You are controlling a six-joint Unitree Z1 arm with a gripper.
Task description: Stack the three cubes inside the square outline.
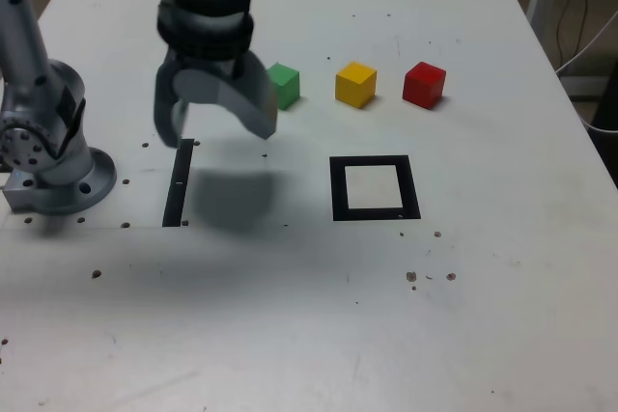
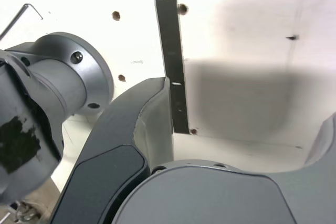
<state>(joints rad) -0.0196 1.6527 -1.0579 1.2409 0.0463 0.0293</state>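
Green cube (image 1: 284, 84): sitting just beside the gripper (image 1: 214, 123), nearest of the row; yellow cube (image 1: 355, 84) and red cube (image 1: 424, 84) lying farther off. Square outline (image 1: 375, 188): standing empty, well apart from the gripper. Gripper: hanging wide open, holding nothing, over the black strip (image 1: 178, 183). Step: approaching the first pick, probably. Next: centring over one cube, descending.
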